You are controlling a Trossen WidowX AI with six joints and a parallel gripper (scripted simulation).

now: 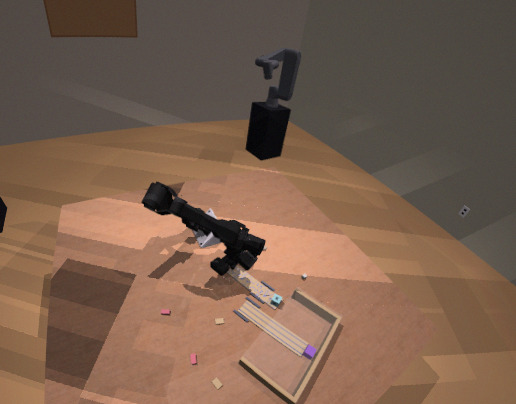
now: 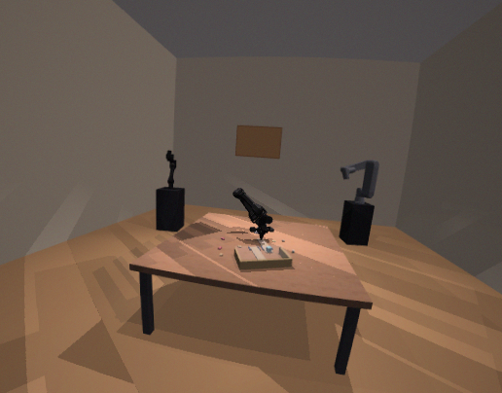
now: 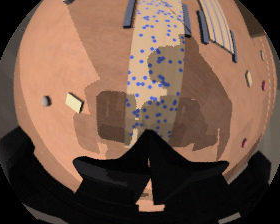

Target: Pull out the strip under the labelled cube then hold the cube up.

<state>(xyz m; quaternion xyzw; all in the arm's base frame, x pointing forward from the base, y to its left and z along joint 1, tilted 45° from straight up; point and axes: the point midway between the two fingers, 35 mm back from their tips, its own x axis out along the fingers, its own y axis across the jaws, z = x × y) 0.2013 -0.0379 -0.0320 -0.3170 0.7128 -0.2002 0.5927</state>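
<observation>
The teal cube with a dark mark (image 1: 276,299) (image 2: 268,248) rests on the far end of a cream strip with blue speckles (image 1: 257,288) (image 3: 156,30), at the tray's open side. A purple cube (image 1: 310,351) rests on the far end of a striped strip (image 1: 274,327) (image 3: 218,25), inside the tray (image 1: 319,307) (image 2: 264,264). My gripper (image 1: 234,264) (image 2: 262,237) (image 3: 148,132) is shut, its fingertips meeting low over the speckled strip's near end. Nothing shows between them; whether they touch the strip is hidden.
Dark guide bars (image 1: 267,286) (image 3: 130,14) flank the strips. Pink blocks (image 1: 165,312) (image 1: 193,359) and cream blocks (image 1: 219,321) (image 1: 217,383) lie left of the tray. A small pale object (image 1: 304,276) lies beyond the tray.
</observation>
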